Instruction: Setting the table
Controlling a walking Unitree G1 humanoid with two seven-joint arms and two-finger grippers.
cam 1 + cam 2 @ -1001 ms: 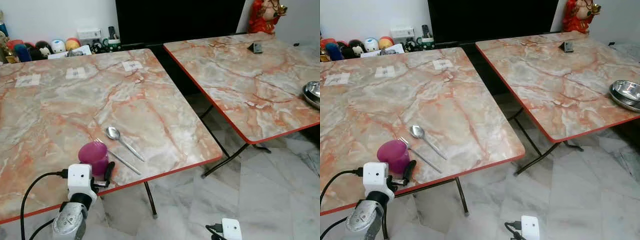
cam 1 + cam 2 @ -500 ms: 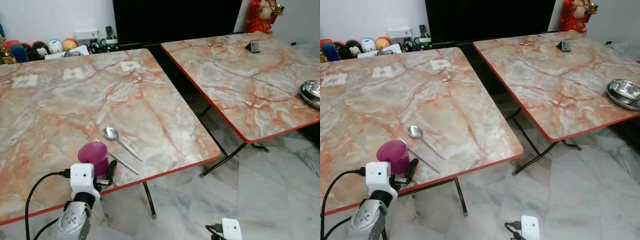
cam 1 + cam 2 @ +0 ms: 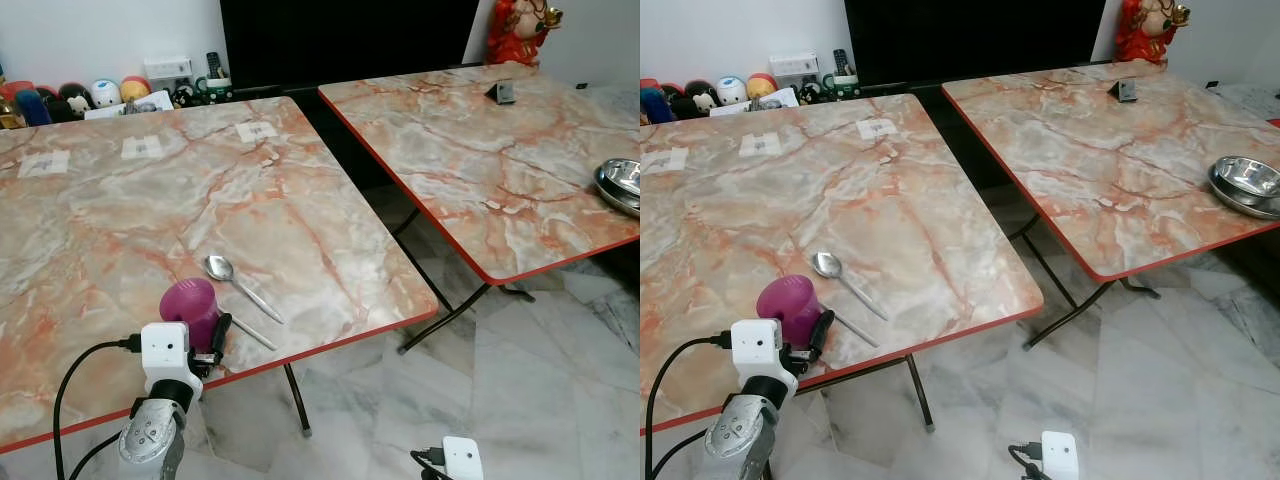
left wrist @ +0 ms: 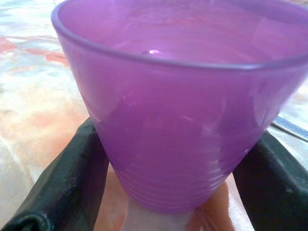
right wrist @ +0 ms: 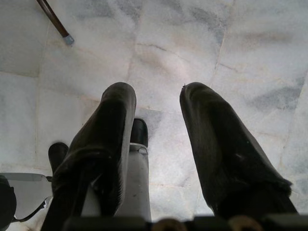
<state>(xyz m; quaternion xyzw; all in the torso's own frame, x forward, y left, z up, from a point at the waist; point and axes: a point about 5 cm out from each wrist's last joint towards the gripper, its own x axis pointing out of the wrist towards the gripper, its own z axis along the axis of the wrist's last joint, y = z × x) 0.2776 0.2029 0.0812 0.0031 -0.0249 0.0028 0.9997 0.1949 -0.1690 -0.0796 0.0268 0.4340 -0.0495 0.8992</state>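
Purple cup [image 3: 191,308] is sitting upright near the front edge of the left marble tabletop [image 3: 120,215], with the left claw [image 4: 168,192] wrapped around it, one black finger [image 4: 72,178] on each side squeezing the base. Just right of the cup there's a spoon [image 3: 238,286] and a fork [image 3: 252,333] lying flat, and further right a steel bowl [image 3: 1248,184] sits on the second tabletop [image 3: 1110,150]. The right claw [image 5: 156,144] hangs low over the marble floor [image 5: 240,48], fingers spread apart and gripping nothing.
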